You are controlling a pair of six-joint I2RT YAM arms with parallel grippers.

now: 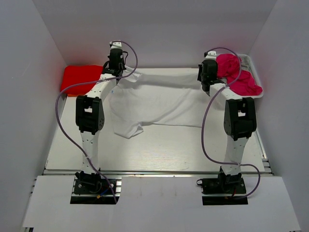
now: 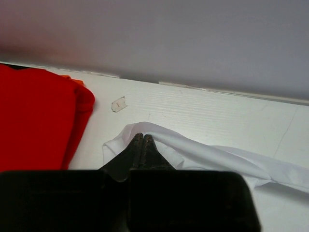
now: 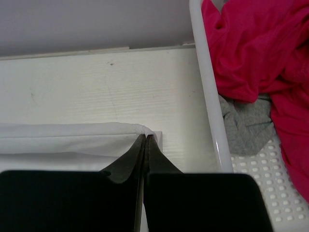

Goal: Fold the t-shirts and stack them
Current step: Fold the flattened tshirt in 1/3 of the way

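Observation:
A white t-shirt [image 1: 154, 101] lies spread across the far half of the table, its far edge pulled taut between my two grippers. My left gripper [image 1: 117, 72] is shut on the shirt's far left corner [image 2: 145, 131]. My right gripper [image 1: 206, 83] is shut on its far right corner [image 3: 140, 130]. A folded bright red t-shirt [image 1: 81, 77] lies at the far left, also in the left wrist view [image 2: 34, 121]. Magenta-pink t-shirts [image 1: 236, 77] are heaped in the white basket [image 1: 252, 65] at the far right, seen close in the right wrist view [image 3: 260, 53].
The basket rim [image 3: 208, 92] runs just right of my right gripper. A grey cloth [image 3: 246, 125] lies in the basket under the pink ones. White walls close in the back and both sides. A small scrap of tape [image 2: 118, 103] sits on the table near the back wall.

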